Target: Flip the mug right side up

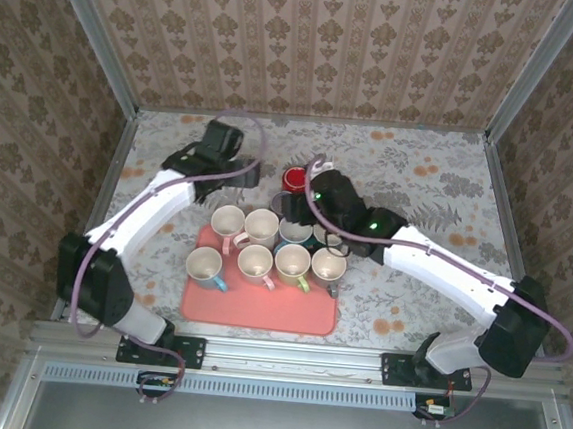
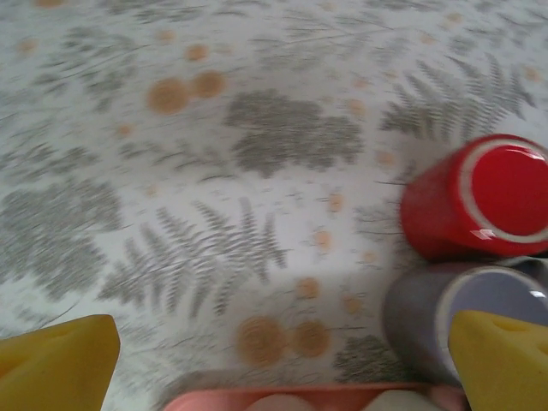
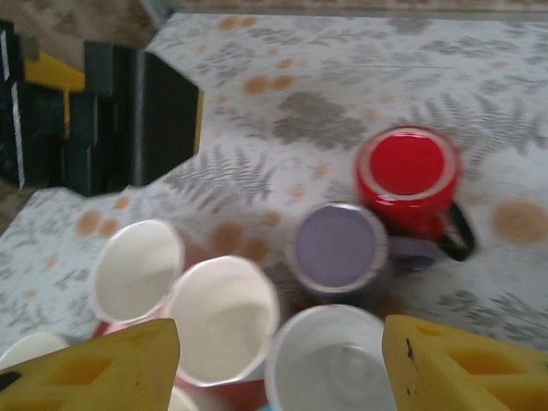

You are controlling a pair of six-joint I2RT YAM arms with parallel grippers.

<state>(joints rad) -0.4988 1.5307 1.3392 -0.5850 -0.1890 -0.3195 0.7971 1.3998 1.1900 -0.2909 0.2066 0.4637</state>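
Spreading the left gripper [image 2: 278, 368] to its widest, with yellow fingers [image 2: 56, 364] at the two lower corners of the left wrist view, clasping nothing. Hovering over the fern-patterned table [image 2: 257, 154], just past the far rim of the pink tray [image 2: 317, 398]. Facing, at the right of that view, a red mug [image 2: 475, 201] standing bottom up on the table. Facing also a purple mug [image 2: 428, 321] just on the near side of it, likewise bottom up and partly hidden behind the right-hand finger.

Holding the right gripper [image 3: 281, 342] well open too, with yellow fingers [image 3: 103, 368] apart at the bottom of the right wrist view, closing on nothing. Hanging above the far row of mugs on the tray, over a white mug [image 3: 334, 364] standing mouth up below the gap between the fingers, untouched. Looking just beyond at the purple mug, upside down past the tray's far rim. Looking also at the red mug close behind it, upside down as well, its black handle [image 3: 462, 231] pointing to the right of that view.

Seeing from above several pale mugs [image 1: 255, 263] sitting mouth up in two rows on the tray, and both arms reaching in from the near edge, left beside the tray's far left corner, right across its far right.
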